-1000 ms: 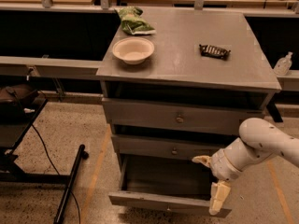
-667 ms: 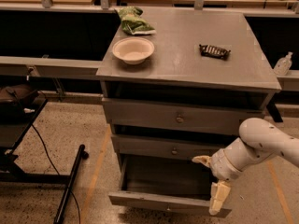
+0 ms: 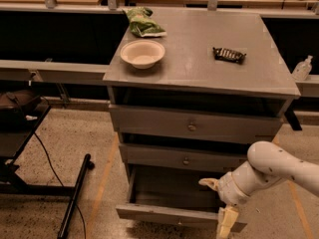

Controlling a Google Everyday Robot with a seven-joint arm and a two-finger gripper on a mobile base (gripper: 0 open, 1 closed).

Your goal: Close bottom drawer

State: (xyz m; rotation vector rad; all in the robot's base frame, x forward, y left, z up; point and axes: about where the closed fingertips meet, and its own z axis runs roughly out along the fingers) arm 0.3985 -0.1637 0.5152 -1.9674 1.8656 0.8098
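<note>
The bottom drawer point(image 3: 167, 214) is the lowest of the grey cabinet's three and stands pulled well out, its inside empty. Its knob is visible at the middle of its front panel. My gripper point(image 3: 218, 204) is at the right end of the drawer's front panel, on a white arm that comes in from the right. It is open: one cream finger point(image 3: 208, 183) points left over the drawer's inside, and the other finger point(image 3: 227, 225) hangs down in front of the panel's right end. It holds nothing.
The middle drawer point(image 3: 185, 159) and the top drawer point(image 3: 192, 126) are shut. On the cabinet top point(image 3: 199, 59) lie a white bowl point(image 3: 142, 53), a green bag point(image 3: 143, 24) and a dark snack bar point(image 3: 229, 55). A black stand point(image 3: 75, 195) and a cable lie on the floor to the left.
My gripper has dropped slightly lower at the drawer's right end. The drawer and the things on the cabinet have not moved.
</note>
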